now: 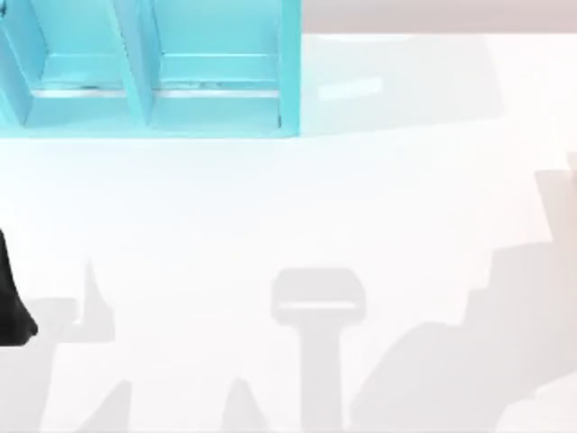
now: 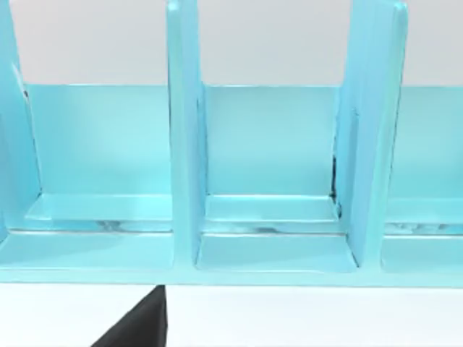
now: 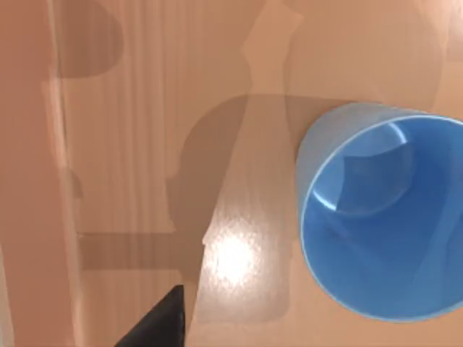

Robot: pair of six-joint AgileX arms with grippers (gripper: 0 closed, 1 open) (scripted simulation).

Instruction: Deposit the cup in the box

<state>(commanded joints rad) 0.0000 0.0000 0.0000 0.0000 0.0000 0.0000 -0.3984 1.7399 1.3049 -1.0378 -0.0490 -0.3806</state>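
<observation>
From above I see the turquoise box standing at the far left of the desk, its upright dividers splitting it into open compartments. The compartments I can look into hold no cup. The left wrist camera faces the same box head-on, and the bays it shows are bare too.

The blue cup appears in the right wrist camera, standing upright on the desk with its mouth open toward the lens, seen from almost directly above. It is not in the box, so the deposit is not accomplished as things lie. My judgement is that the cup has yet to be gripped and carried across to one of the bays, though I cannot place it on the desk from the overhead picture.

On the end effectors: a dark piece of the left arm pokes in at the left edge of the overhead view, near the front of the desk and well apart from the box. A dark tip of the left end effector shows at the edge of its own camera, touching nothing; I cannot tell how wide it stands. Likewise a dark tip of the right end effector shows beside the cup but apart from it. It holds nothing I can see, and whether its fingers are spread or together I cannot tell.
</observation>
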